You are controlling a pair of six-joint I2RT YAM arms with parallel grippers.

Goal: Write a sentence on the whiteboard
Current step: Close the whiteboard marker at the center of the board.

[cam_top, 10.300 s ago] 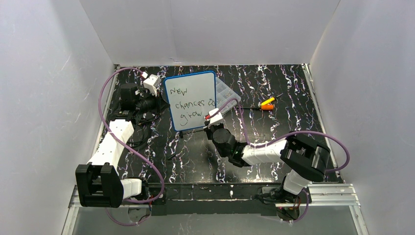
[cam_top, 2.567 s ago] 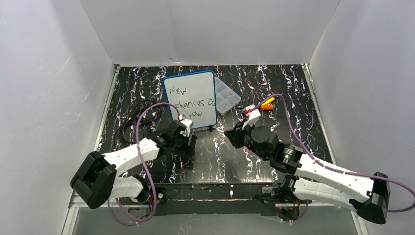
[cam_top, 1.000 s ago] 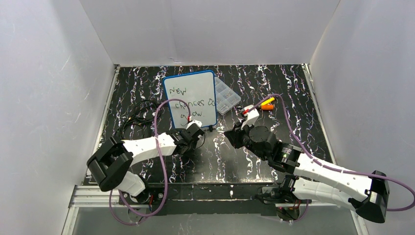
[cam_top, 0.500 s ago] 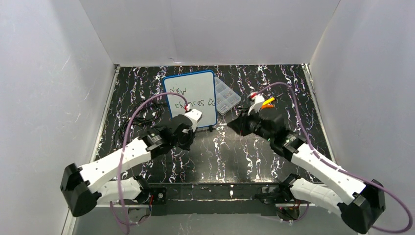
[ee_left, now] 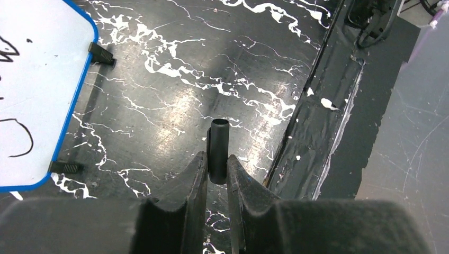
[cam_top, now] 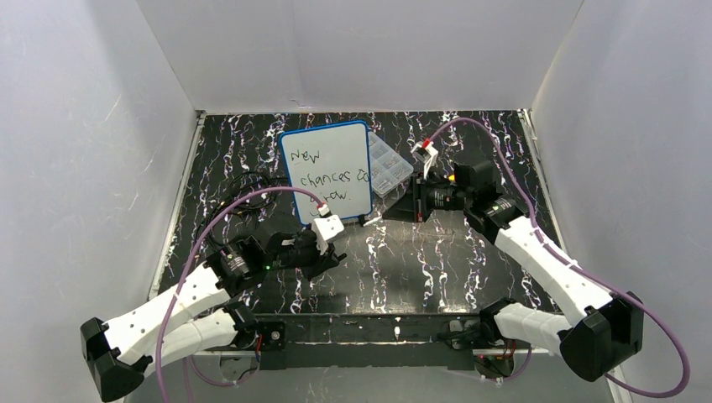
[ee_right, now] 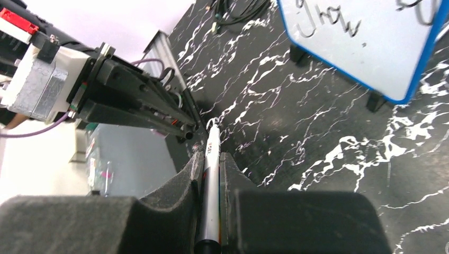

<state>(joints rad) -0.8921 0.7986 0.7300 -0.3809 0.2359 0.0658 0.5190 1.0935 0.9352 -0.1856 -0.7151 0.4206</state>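
Scanning the top view, I see the whiteboard upper centre, the sentence seemingly complete. Left wrist view: left gripper pinches a black cap. Right wrist view: right gripper clasps the marker; capping looks in hand, needing tip aligned with cap.

Left pincer, right pincer off whiteboard

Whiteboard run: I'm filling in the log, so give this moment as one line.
left gripper: shut on black cap | right gripper: shut on marker | whiteboard: sentence written | both grippers off the board
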